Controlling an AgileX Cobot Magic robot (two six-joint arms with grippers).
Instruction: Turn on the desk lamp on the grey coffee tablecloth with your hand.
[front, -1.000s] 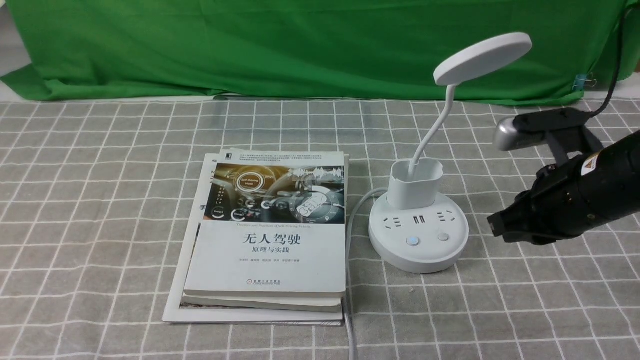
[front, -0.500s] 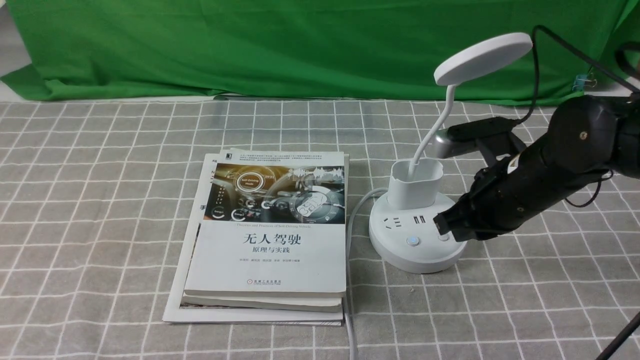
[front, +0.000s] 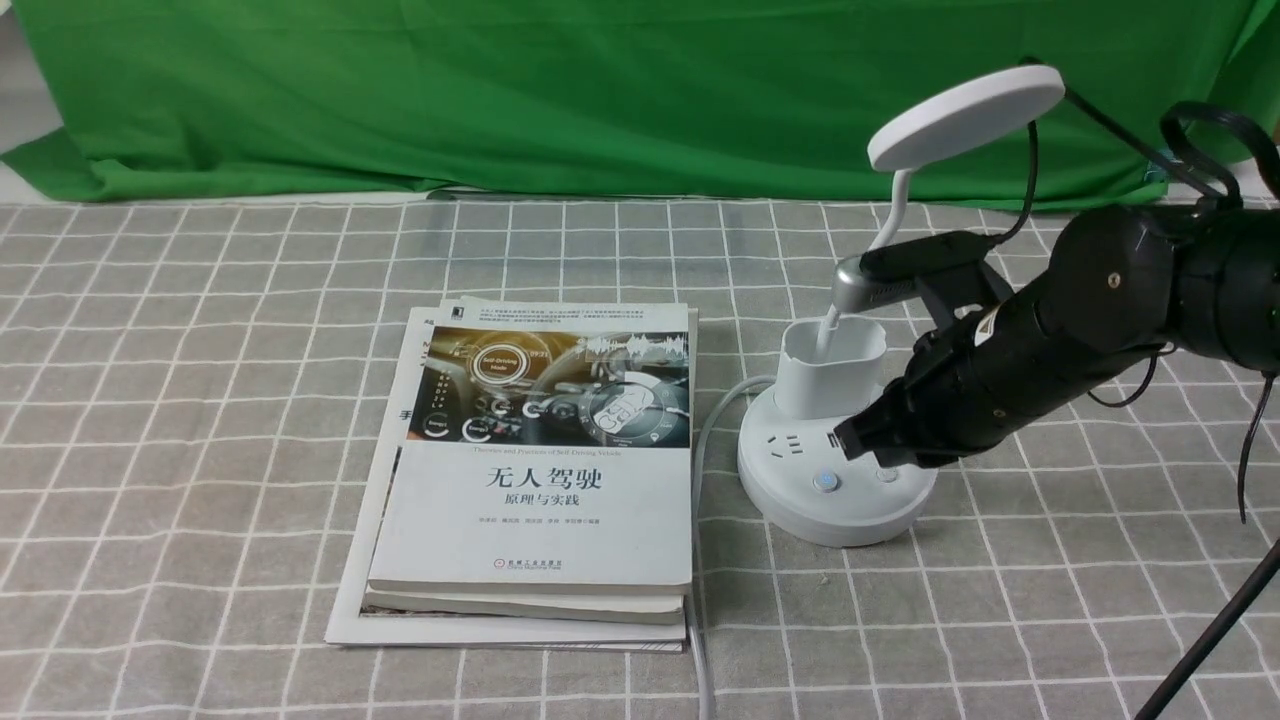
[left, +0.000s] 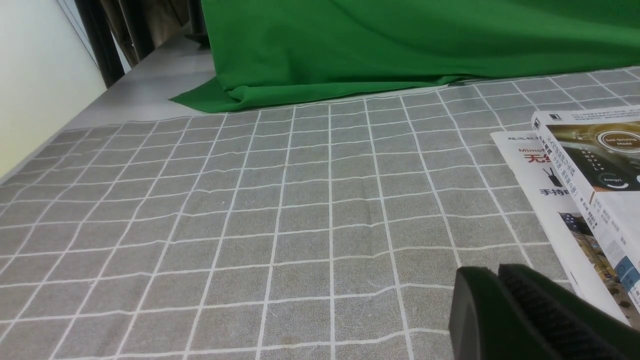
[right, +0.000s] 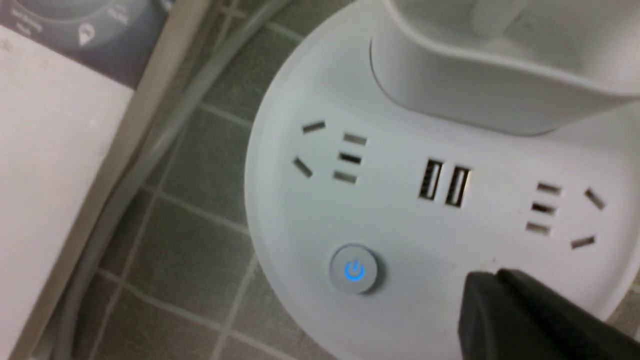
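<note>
The lamp (front: 830, 375), light stiff plastic on the cloth (front: 200, 400) directly under the closed right pincer (front: 848, 440), probably needs no grasp, only a soft downward press on a button (right: 354, 270) of its wide base (front: 800, 505), not its bendy neck (front: 900, 190).

Front: high, looked forward over whole grey coffee tablecloth (front: 200, 400) | left wrist: low, shared books (left: 600, 165) | right wrist: close above desk lamp (right: 400, 225)

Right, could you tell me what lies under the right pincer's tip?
The base of the desk lamp, beside its lit power button. The right pincer covers the second button in its wrist view.
</note>
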